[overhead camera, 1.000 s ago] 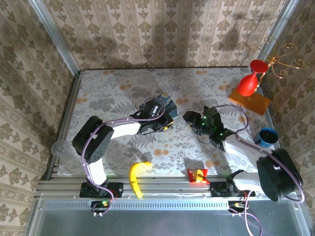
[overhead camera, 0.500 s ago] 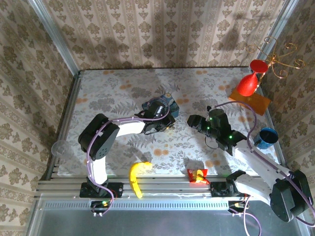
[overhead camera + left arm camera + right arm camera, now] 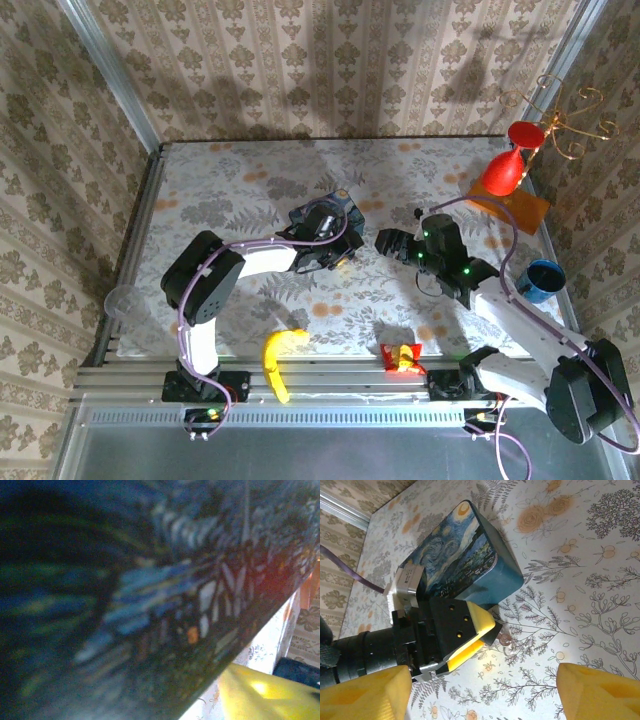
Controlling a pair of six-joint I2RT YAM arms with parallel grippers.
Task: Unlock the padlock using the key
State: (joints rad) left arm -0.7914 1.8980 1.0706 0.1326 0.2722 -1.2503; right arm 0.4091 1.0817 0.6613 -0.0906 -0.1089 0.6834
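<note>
From the right wrist view, the padlock lay beside the tin box, its axis unclear. Left gripper and right gripper fingers stood spread.

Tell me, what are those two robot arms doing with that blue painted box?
The left gripper is right up against the blue night-sky tin box, at the side that faces the right arm. The right gripper hangs open beside the box, holding nothing. A tiny silvery thing, maybe the padlock, lies on the table by the left gripper's tip.
</note>
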